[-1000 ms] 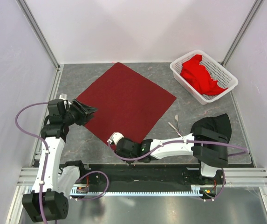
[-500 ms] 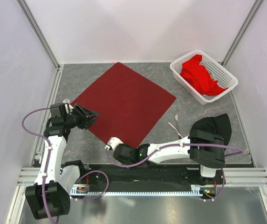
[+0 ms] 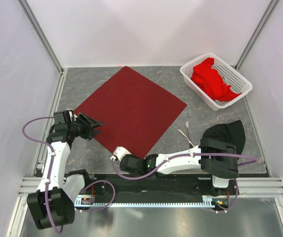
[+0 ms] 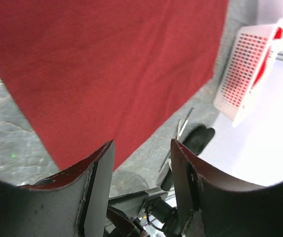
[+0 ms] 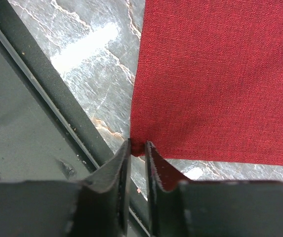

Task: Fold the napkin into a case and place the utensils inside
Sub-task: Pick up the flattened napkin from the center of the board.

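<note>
The dark maroon napkin (image 3: 131, 106) lies flat and unfolded on the table, turned like a diamond. My right gripper (image 3: 115, 156) is at its near corner, and in the right wrist view the gripper (image 5: 137, 146) is pinched shut on that corner of the napkin (image 5: 220, 74). My left gripper (image 3: 98, 129) is open and empty above the napkin's near-left edge; in the left wrist view (image 4: 141, 170) the napkin (image 4: 106, 69) lies beyond it. The silver utensils (image 3: 185, 132) lie side by side on the table right of the napkin, and they also show in the left wrist view (image 4: 182, 127).
A white lattice basket (image 3: 240, 81) with a bright red cloth (image 3: 211, 79) stands at the back right. A black cloth (image 3: 227, 132) lies on the table behind the right arm. A dark rail (image 5: 37, 84) runs along the table's near edge beside the held corner.
The right gripper has hardly moved, and the napkin has not shifted. The left gripper has come down over the napkin's left edge.
</note>
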Tool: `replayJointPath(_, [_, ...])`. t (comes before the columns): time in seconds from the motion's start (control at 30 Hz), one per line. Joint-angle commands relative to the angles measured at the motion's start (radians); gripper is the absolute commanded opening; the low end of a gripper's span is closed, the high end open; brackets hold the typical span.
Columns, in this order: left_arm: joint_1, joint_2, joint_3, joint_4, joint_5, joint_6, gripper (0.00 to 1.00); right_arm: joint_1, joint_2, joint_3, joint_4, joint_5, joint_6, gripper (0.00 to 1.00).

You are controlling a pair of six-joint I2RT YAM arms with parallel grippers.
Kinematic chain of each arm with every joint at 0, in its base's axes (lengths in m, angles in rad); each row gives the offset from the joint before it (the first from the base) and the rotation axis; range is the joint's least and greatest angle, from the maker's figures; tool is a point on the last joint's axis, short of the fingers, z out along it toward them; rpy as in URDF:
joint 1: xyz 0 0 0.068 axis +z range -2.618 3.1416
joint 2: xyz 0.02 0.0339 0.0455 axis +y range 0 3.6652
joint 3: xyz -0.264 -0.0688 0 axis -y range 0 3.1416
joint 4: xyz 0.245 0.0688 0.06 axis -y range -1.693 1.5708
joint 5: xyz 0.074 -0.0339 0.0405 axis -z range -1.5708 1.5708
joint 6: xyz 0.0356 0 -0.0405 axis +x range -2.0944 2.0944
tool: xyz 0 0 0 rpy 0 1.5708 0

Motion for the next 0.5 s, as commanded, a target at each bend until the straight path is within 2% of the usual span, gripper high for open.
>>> replayJointPath(0.0, [0.014, 0.042, 0.087, -0.087, -0.085, 0.107, 0.57, 0.000, -0.010, -0.007, 0.011, 0.020, -0.001, 0.19])
replayJointPath(0.1, [0.017, 0.043, 0.094, -0.097, -0.109, 0.122, 0.58, 0.000, -0.021, -0.007, 0.013, 0.031, -0.002, 0.12])
replayJointPath(0.27, [0.019, 0.070, 0.129, -0.160, -0.261, 0.127, 0.61, 0.000, -0.047, -0.001, 0.011, 0.031, -0.002, 0.07])
replayJointPath(0.47, [0.046, 0.073, 0.140, -0.177, -0.335, 0.139, 0.63, 0.000, -0.085, -0.018, 0.011, 0.044, -0.001, 0.00])
